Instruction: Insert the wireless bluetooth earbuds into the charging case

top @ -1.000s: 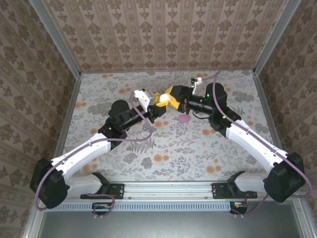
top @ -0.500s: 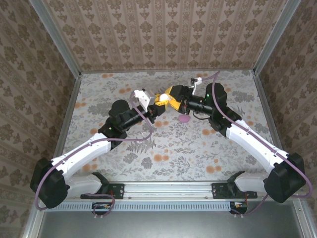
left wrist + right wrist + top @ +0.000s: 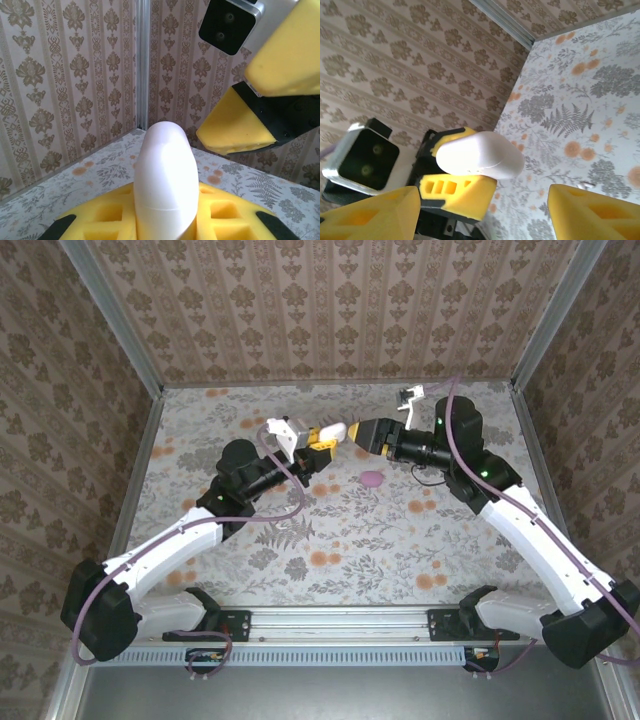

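Across the floor of the enclosure lies a table covered in a grey fern-and-flower print with orange blooms, closed in by wallpapered walls at the back and both sides. From the near edge the left arm reaches up and to the right, and the right arm reaches up and to the left, so that their ends face each other over the far middle of the table.

The left gripper is clamped tight on the charging case. Its yellow foam pads press against both sides of the case's lower part, while the rounded free end sticks out past them toward the right arm. The right gripper holds nothing, and its yellow fingers stand well apart. Its tips sit just beside the case's free end, and the left wrist view shows a gap between them and the case.

The charging case is white, smooth and pill-shaped, with a thin seam across it and its lid down.

A small pinkish-purple oval object lies on the table nearer the arm bases than the two grippers. It sits apart from both grippers and outside the case.
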Motion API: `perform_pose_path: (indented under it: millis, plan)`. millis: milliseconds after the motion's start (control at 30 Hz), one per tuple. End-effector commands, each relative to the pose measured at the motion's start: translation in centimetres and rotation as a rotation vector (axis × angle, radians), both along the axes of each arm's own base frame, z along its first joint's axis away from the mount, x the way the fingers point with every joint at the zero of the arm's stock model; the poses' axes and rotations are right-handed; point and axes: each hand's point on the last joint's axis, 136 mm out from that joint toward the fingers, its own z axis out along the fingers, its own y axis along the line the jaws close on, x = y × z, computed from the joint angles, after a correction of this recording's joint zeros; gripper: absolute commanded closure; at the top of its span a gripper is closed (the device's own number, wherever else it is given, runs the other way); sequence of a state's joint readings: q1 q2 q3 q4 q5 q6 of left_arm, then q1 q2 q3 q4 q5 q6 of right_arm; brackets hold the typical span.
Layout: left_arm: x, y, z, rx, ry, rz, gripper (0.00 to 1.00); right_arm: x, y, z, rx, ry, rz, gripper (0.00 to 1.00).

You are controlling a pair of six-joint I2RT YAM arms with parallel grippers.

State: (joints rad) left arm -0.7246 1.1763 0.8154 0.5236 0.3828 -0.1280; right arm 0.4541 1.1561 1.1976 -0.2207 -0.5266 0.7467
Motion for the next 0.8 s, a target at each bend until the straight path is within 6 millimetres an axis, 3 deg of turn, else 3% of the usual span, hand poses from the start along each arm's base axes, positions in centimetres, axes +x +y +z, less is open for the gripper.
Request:
perform_pose_path:
  millis: [0,400,767]
  plan:
    - [-0.8,0.3,2.4,-0.058,-0.039,-0.031,0.76,-0.1,-0.2,-1.0,-0.104,-0.028,0.028,0.3]
    - [-1.3,-0.3,2.7,-0.063,-0.042,-0.082,0.76,1.1,1.0,-1.7,-0.085,0.026,0.056,0.32]
    - [-2.1,-0.7,2.4,-0.036,-0.04,-0.136,0.76,2.0,0.7,-0.4,-0.028,0.022,0.019,0.32]
